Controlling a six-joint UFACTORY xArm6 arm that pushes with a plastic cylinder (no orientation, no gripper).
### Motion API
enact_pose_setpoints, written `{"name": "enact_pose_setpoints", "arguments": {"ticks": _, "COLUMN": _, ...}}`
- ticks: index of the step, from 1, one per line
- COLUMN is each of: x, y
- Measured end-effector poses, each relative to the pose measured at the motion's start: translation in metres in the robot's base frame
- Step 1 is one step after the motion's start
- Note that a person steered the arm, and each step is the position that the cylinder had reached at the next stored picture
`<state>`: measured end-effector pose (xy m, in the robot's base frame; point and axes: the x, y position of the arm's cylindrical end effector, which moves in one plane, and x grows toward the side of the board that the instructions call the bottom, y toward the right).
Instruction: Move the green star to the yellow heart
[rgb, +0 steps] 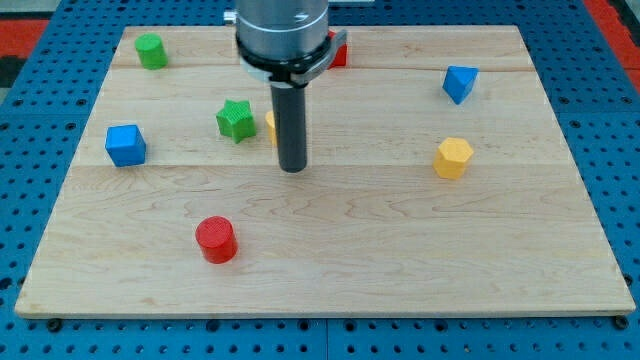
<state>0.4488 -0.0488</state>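
The green star lies on the wooden board left of centre. A yellow block, mostly hidden behind my rod, sits just right of the star; its shape cannot be made out. My tip rests on the board a little below and to the right of the star, right beside the hidden yellow block. The rod rises toward the view's top.
A green cylinder is at the top left. A blue cube is at the left. A red cylinder is at the lower left. A yellow hexagonal block is at the right. A blue block is at the upper right. A red block shows behind the arm.
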Motion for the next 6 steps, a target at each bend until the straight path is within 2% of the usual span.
{"name": "enact_pose_setpoints", "arguments": {"ticks": 1, "x": -0.011, "y": -0.079}}
{"name": "enact_pose_setpoints", "arguments": {"ticks": 2, "x": -0.048, "y": -0.144}}
{"name": "enact_pose_setpoints", "arguments": {"ticks": 3, "x": -0.101, "y": -0.116}}
{"name": "enact_pose_setpoints", "arguments": {"ticks": 4, "x": -0.101, "y": -0.072}}
{"name": "enact_pose_setpoints", "arguments": {"ticks": 6, "x": -0.09, "y": -0.051}}
